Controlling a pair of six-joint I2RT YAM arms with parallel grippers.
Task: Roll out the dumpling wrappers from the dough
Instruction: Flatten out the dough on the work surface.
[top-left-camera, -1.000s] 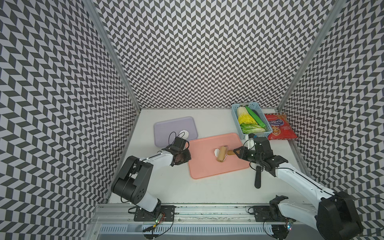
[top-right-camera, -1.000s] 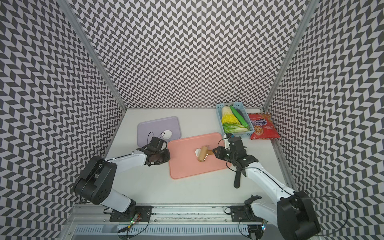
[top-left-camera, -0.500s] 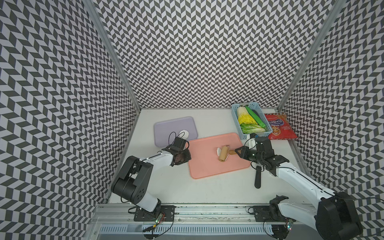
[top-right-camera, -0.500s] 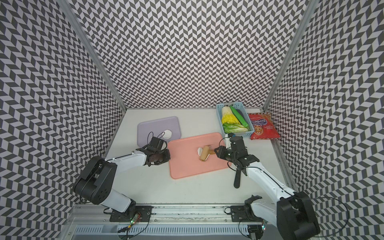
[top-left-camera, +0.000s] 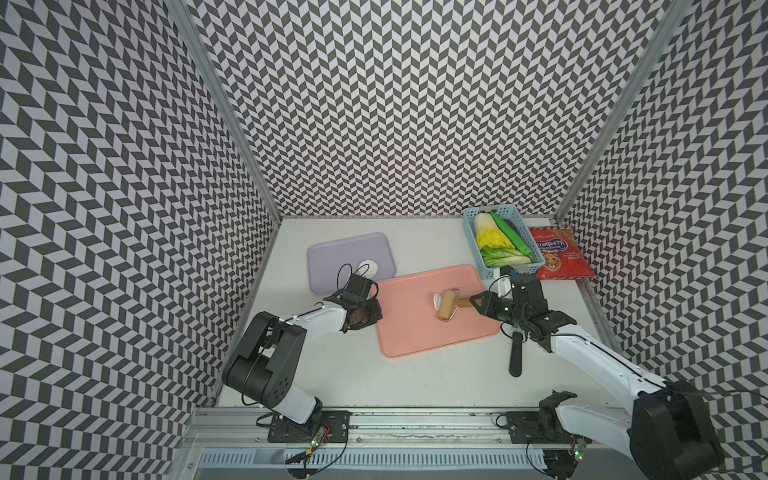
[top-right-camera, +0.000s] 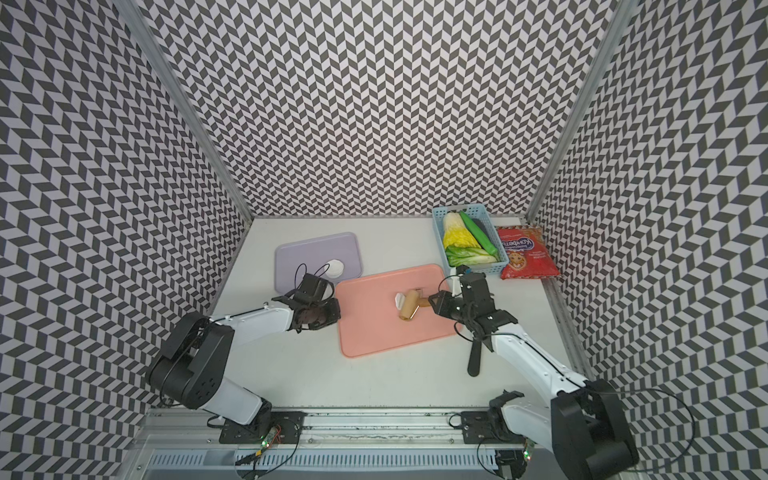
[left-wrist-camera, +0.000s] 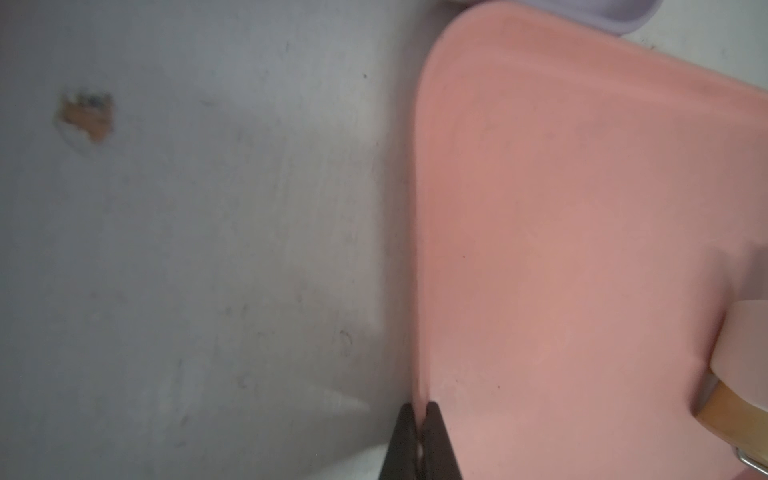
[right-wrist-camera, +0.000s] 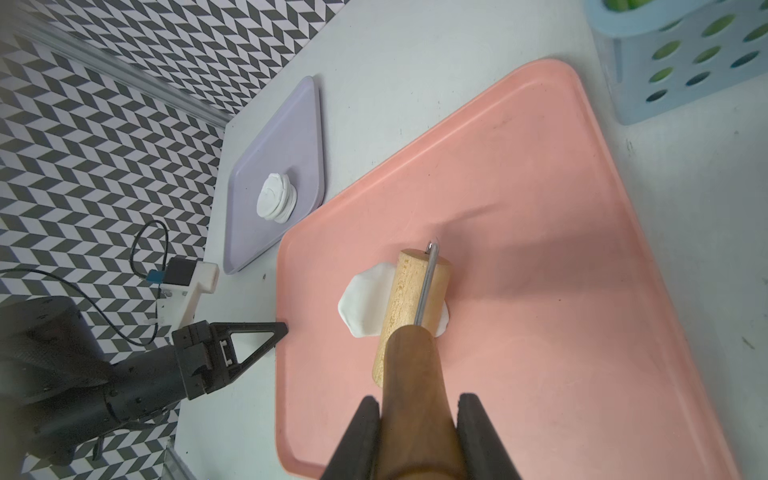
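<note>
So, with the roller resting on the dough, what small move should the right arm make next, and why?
Probably push the rolling pin forward, away from the right gripper, which is shut on its handle. The pin rests on the dough on the pink tray, and an uneven lobe shows on its far side, seemingly not yet flattened. The left gripper, shut, sits at the tray's edge.

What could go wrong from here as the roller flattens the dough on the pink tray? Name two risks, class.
1. The dough is small and lies partly under the roller, which the right gripper holds by its handle. It may stick to the wood and lift off.
2. The shut left gripper meets the pink tray only at its edge, so a firm push might slide the tray.
</note>
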